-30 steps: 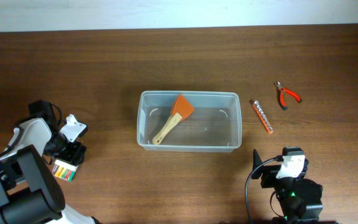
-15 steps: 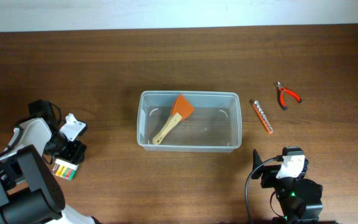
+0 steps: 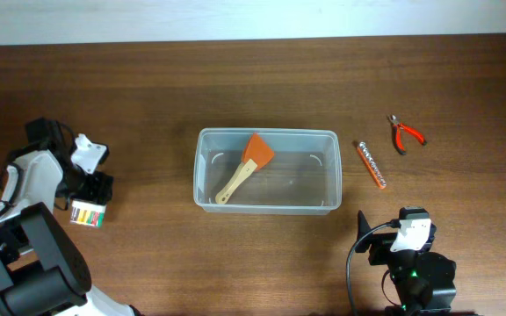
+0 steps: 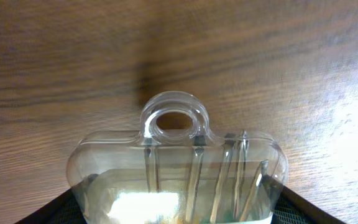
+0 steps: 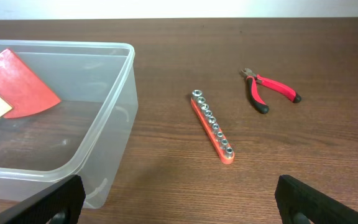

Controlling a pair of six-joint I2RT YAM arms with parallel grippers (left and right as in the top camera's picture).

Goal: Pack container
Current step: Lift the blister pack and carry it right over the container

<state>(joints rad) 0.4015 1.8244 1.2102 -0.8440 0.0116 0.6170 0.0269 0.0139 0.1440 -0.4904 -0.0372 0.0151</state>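
The container [image 3: 268, 132] sits mid-table, its long axis parallel to the near edge, with a spatula [image 3: 246, 167] inside. It lies to the right of the left gripper [image 3: 90, 204], which is by the left edge with its fingers clamped on a clear case [image 4: 176, 168]. The right gripper [image 5: 188, 202], at the near edge, has its fingers wide apart and empty, close to the socket rail [image 5: 212, 126] and pliers [image 5: 267, 90]

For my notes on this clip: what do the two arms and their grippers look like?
Both arms are black with white housings near the wrist. The left arm has a rounded black base and a black cable at its far end. The right arm shows a looping black cable and a green light. The right gripper has black fingers.
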